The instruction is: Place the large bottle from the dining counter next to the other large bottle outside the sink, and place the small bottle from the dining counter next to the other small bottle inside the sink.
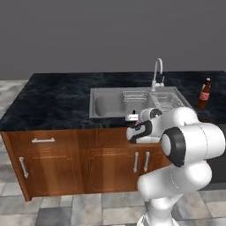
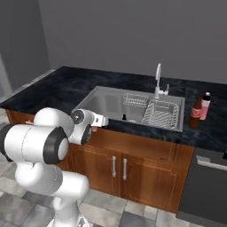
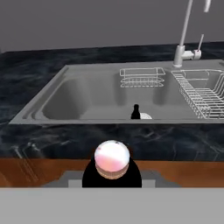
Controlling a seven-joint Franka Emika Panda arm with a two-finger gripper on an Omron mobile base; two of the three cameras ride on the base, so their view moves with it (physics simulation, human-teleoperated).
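Claw (image 3: 112, 175) closed on the small bottle (image 3: 112, 159). Hand view looks down bottle's axis: pink rounded end facing cam, dark part behind it, fingers themselves hidden. In the base views the claw sits in front of the counter edge, just short of the sink (image 2: 99, 99), w/ bottle held roughly level w/ the countertop.

Risks (judgement):
- Bottle seems held on its side or tilted, not upright. If let go that way it would likely roll across basin floor and end up away from its partner.
- Claw is low against counter front. A straight push fwd could catch bottle or fingers on the black stone lip; needs lift first.
- The other small bottle (image 3: 135, 112) is tiny, stands near front-middle of basin. Coming down close beside it could knock it over.
- Wire rack (image 3: 199, 94) fills right part of basin, small wire basket (image 3: 141, 77) hangs at back wall; faucet (image 3: 186, 30) above. Drifting right risks snagging.

Containers:
- Sink: holds black bottle, a pale round patch just beside it (drain, prob.), the rack, the basket. Rack and basket look empty.
- Outside sink, on counter to the right: the large bottle (image 2: 195, 112) and the other large bottle (image 2: 205, 106) side by side, near touching. That half looks done.
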